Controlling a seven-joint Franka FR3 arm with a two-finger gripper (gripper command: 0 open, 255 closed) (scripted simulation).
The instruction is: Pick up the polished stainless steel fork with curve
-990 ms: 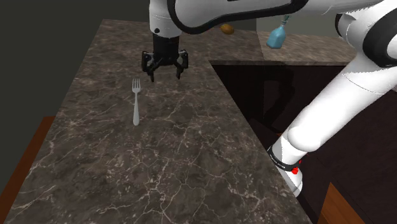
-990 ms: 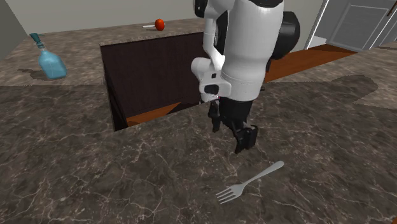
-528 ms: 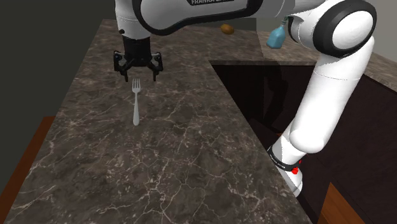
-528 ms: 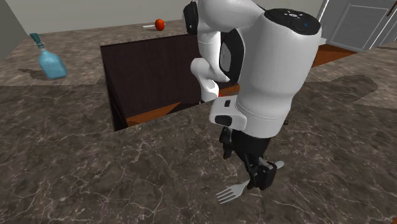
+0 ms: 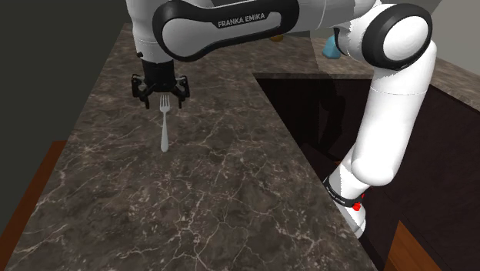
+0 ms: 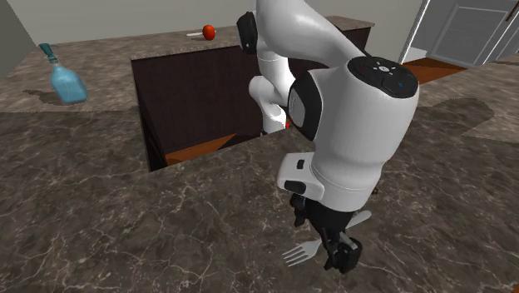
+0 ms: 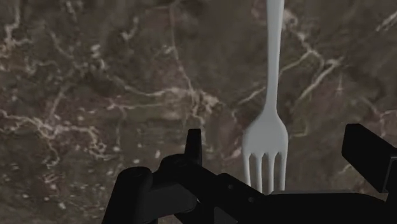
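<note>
the end effector [image 6: 342,257] covers the middle of the fork [image 6: 298,253] in the second exterior view; released, it straddles tines pointing near, handle far.

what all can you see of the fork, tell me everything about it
The fork is plain pale grey with a dull, metal-like look. It has four tines and a slim, straight-looking handle. It lies flat on the dark veined counter, and nothing else touches it. The open end effector hangs over its tines, with a finger on either side and no contact.
</note>
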